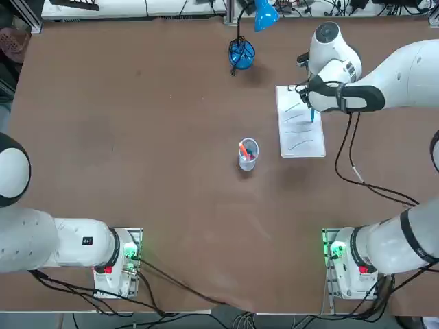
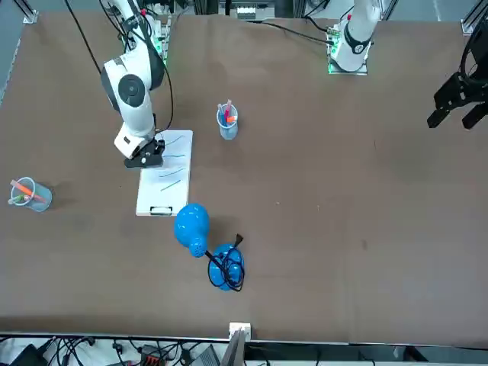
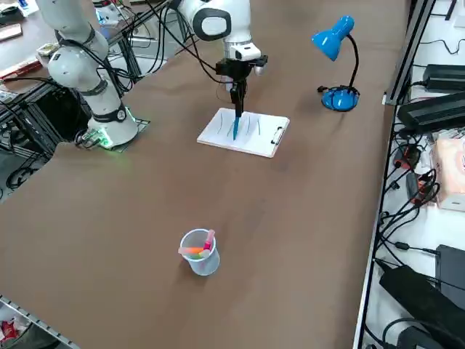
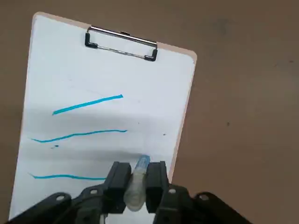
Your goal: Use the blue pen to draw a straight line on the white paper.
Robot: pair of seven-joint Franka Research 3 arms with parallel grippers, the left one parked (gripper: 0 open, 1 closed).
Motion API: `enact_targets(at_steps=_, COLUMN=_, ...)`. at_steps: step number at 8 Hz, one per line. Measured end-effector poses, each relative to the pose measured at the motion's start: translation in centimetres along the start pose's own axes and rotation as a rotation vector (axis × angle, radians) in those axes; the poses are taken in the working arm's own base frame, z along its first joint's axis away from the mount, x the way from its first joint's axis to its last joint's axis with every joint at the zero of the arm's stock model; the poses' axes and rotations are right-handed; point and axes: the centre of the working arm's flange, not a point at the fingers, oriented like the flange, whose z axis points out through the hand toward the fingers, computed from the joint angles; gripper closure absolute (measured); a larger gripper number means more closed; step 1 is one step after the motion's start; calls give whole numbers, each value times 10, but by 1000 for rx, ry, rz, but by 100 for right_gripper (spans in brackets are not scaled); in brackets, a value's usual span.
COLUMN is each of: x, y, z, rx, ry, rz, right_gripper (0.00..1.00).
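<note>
My pincer (image 4: 138,179) grips the blue pen (image 4: 137,184) upright over the white paper (image 4: 93,121); light, stiff and likely slippery, it wants a hold low on the barrel.

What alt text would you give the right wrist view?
The right hand grips the blue pen upright over the white paper, which bears three blue lines under a metal clip on the brown table.

No word, number, label or brand can be read anywhere; the white paper (image 4: 100,93) carries only blue pen strokes, no letters or figures.
</note>
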Motion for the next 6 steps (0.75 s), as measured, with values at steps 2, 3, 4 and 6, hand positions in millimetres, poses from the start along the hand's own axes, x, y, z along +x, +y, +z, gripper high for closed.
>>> enact_targets(at_steps=2, x=-2, y=-12, z=-3, rx=1, ry=6, rz=18, right_gripper=78)
enact_targets(at_steps=3, x=-4, y=-23, z=-6, rx=12, ry=6, rz=35, right_gripper=78)
enact_targets(at_steps=4, x=-6, y=-34, z=-10, rx=31, ry=5, rz=46, right_gripper=78)
enact_targets(at_steps=6, x=-9, y=-52, z=-17, rx=71, ry=-5, rz=61, right_gripper=78)
